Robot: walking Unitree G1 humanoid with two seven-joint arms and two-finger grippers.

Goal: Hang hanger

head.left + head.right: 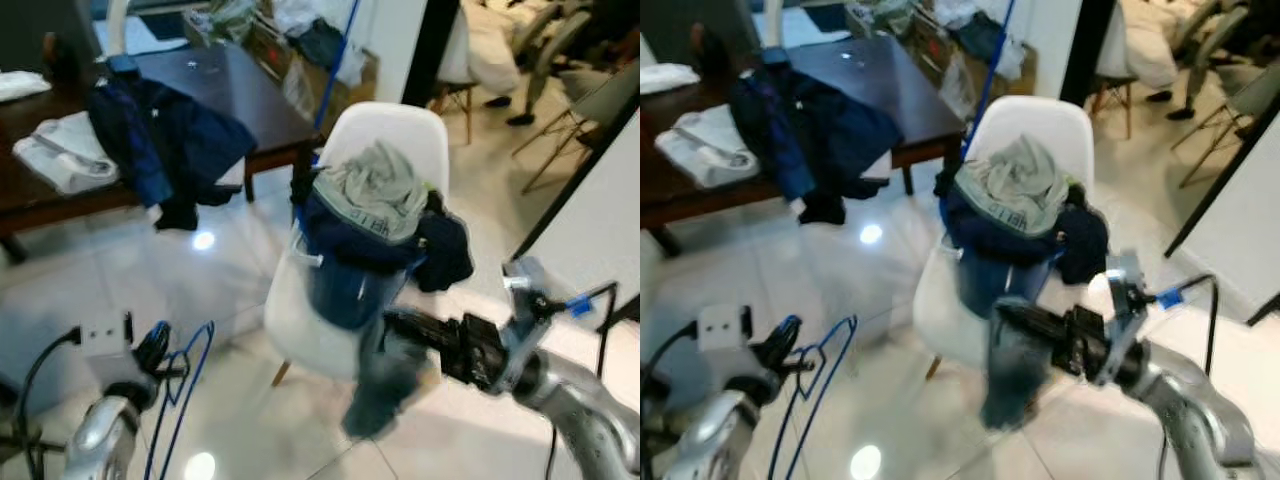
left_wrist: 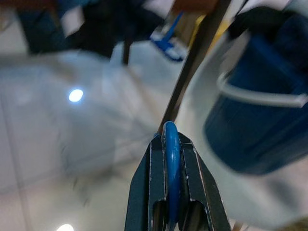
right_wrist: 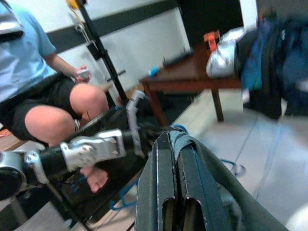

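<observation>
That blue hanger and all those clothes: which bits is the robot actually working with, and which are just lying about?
In use:
- blue hanger, pinched in the left gripper
- denim garment, pinched in the right gripper
- white chair, holding a blue bucket of more clothes

Lying about:
- dark jacket on the brown table
- white cloth
- seated person

- Floor, centre left: glossy pale tiles, lamp glare mirrored.
- Chair, centre: smooth white plastic shell.
- Clothes heaped in the blue bucket on it: soft matt cloth.
- Table, upper left: dark polished wood.
- Hanger, lower left: thin glossy blue wire.
</observation>
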